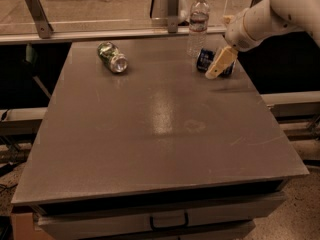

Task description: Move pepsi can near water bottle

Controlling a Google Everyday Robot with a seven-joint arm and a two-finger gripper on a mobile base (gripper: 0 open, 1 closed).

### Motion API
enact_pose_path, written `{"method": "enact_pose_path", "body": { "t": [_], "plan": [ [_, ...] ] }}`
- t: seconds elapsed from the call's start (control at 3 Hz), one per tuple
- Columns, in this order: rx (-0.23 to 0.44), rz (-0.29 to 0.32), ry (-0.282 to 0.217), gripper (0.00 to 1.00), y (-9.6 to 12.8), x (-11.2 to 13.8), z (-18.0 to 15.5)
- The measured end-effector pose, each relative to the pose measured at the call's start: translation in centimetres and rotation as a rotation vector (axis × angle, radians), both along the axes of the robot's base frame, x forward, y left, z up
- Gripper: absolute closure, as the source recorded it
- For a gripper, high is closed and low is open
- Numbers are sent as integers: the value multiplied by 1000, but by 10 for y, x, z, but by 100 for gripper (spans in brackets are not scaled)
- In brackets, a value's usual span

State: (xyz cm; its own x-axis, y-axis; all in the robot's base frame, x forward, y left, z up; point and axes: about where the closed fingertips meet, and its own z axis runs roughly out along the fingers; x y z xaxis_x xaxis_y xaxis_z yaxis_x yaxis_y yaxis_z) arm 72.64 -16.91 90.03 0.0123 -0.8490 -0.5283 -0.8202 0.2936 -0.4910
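Observation:
The pepsi can (204, 60) is dark blue and lies on its side at the far right of the table, just right of the foot of the water bottle (198, 24). The bottle is clear with a white cap and stands upright at the table's far edge. My gripper (220, 63) reaches in from the upper right on a white arm (270, 14). It is open just above the can, with one cream finger (219, 64) across the can's front. The can rests at table level, about a hand's width from the bottle.
A green-and-silver can (113, 57) lies on its side at the far left of the grey table (160, 134). A metal rail with posts (100, 33) runs behind the far edge. The table's right edge (270, 114) is near the gripper.

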Motion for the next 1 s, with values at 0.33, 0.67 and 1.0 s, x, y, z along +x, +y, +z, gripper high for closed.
{"method": "enact_pose_path", "body": {
  "t": [0.33,0.67,1.0],
  "plan": [
    [29,-5,-56,0,-23,-32,45],
    [75,17,-81,0,-62,-79,89],
    [84,37,-51,0,-62,-91,87]
  ]
}}
